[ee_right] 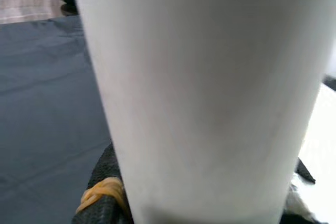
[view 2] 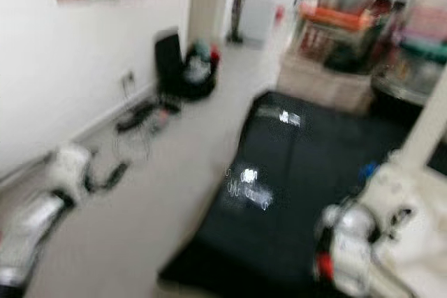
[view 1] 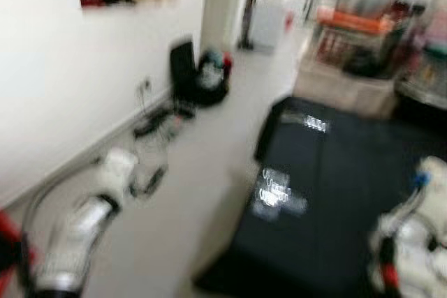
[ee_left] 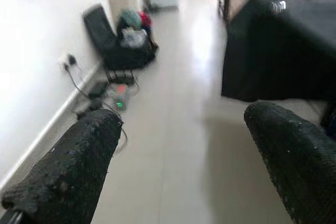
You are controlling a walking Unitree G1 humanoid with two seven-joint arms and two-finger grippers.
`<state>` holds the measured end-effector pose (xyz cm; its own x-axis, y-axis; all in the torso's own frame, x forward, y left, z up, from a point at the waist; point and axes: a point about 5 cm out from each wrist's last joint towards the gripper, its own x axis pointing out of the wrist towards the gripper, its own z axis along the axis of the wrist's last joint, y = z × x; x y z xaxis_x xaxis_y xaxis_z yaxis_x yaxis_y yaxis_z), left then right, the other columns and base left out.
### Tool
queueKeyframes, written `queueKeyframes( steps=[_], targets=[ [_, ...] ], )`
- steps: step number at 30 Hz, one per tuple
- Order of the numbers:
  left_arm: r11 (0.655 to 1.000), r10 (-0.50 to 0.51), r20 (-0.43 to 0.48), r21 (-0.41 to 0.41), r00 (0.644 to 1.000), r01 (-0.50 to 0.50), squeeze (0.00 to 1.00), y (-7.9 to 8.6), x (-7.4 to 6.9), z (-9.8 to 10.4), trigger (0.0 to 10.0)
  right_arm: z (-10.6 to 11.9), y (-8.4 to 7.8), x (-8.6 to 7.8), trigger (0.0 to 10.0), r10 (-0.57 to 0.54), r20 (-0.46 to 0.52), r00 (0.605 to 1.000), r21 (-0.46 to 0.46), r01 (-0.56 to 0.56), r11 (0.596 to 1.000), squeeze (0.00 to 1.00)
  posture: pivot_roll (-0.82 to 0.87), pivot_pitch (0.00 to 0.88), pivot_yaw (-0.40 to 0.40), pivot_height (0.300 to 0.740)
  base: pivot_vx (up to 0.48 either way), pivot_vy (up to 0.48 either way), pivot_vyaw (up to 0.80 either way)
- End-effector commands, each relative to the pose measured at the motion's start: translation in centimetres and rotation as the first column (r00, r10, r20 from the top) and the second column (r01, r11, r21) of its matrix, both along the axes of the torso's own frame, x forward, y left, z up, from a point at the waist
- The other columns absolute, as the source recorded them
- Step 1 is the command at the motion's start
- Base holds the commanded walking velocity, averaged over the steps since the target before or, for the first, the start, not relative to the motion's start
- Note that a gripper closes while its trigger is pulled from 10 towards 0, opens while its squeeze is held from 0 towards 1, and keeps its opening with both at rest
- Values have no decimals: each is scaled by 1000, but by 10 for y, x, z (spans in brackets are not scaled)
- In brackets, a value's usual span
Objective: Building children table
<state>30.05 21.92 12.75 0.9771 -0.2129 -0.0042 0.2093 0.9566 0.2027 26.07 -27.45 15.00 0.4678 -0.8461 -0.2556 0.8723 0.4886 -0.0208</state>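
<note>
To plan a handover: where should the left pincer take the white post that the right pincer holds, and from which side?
Probably the bare shaft of the white post beyond the right pincer, coming from the robot's left with the open left pincer across its width: it looks smooth, round and straight.

My head views smear with motion blur; daylight glares off the floor point(ee_left: 184, 129) (wrist views sharper).
</note>
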Motion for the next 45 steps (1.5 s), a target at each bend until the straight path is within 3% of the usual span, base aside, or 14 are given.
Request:
queueKeyframes(
  steps=[1, 8, 14, 24, 31, 36, 37, 38, 39, 41, 42, 43, 44, 45],
  targets=[
    [999, -46, 12, -10, 999, 46, 0, -14, 4, 3, 10000, -46, 10, -7, 10000, 43, -119, 992, 207, -18, 978, 0, 81, 0, -87, 740, 0, 0, 0],
    [999, -53, 14, -9, 998, 53, 0, -16, 5, 4, 10000, -39, 4, -8, 10000, -36, -35, 999, 239, 43, 970, 0, 77, 0, -81, 740, 0, 0, 0],
    [998, -61, 11, -6, 998, 61, 0, -17, 6, 3, 10000, -34, 7, -12, 10000, -37, 53, 998, 236, 23, 971, 0, 68, 0, -70, 740, 0, 0, 0],
    [997, -72, 13, -7, 997, 72, 0, -19, 8, 5, 10000, -28, 0, -22, 10000, -105, 85, 991, 193, 87, 977, 0, 60, 0, -59, 740, 0, 0, 0],
    [997, -72, 16, -7, 997, 72, 0, -19, 8, 5, 10000, -16, 10, -11, 10000, 43, 125, 991, 69, -52, 996, 0, 65, 0, -63, 740, 0, 0, 0],
    [997, -71, 16, -9, 997, 71, 0, -19, 8, 5, 10000, -12, 17, -3, 10000, 143, 173, 974, 70, -156, 985, 0, 64, 0, -64, 740, 0, 0, 0],
    [997, -71, 15, -10, 997, 71, 0, -19, 8, 4, 10000, -9, 25, 6, 10000, 249, 218, 944, 72, -270, 960, 0, 63, 0, -62, 740, 0, 0, 0],
    [997, -72, 14, -11, 997, 72, 0, -19, 8, 4, 10000, 1, 39, 19, 10000, 427, 280, 860, 19, -449, 893, 0, 60, 0, -63, 740, 0, 0, 0],
    [997, -72, 14, -11, 997, 72, 0, -19, 8, 4, 10000, 1, 39, 19, 10000, 427, 280, 860, 19, -449, 893, 0, 60, 0, -63, 740, 0, 0, 0],
    [997, -74, 13, -13, 997, 74, 0, -20, 8, 4, 10000, 22, 64, 34, 10000, 692, 341, 637, -127, -698, 705, 0, 62, 0, -66, 740, 0, 0, 0],
    [997, -74, 13, -13, 997, 74, 0, -20, 8, 4, 10000, 22, 64, 34, 10000, 692, 341, 637, -127, -698, 705, 0, 62, 0, -66, 740, 0, 0, 0],
    [997, -75, 13, -16, 997, 75, 0, -20, 9, 3, 10000, 32, 76, 37, 10000, 781, 390, 488, -160, -799, 580, 0, 65, 0, -69, 740, 0, 0, 0],
    [997, -75, 12, -18, 997, 75, 0, -21, 9, 3, 10000, 40, 89, 38, 10000, 847, 425, 318, -179, -888, 423, 0, 68, 0, -73, 740, 0, 0, 0],
    [997, -75, 12, -18, 997, 75, 0, -21, 9, 3, 10000, 40, 89, 38, 10000, 847, 425, 318, -179, -888, 423, 0, 68, 0, -73, 740, 0, 0, 0]
  ],
)
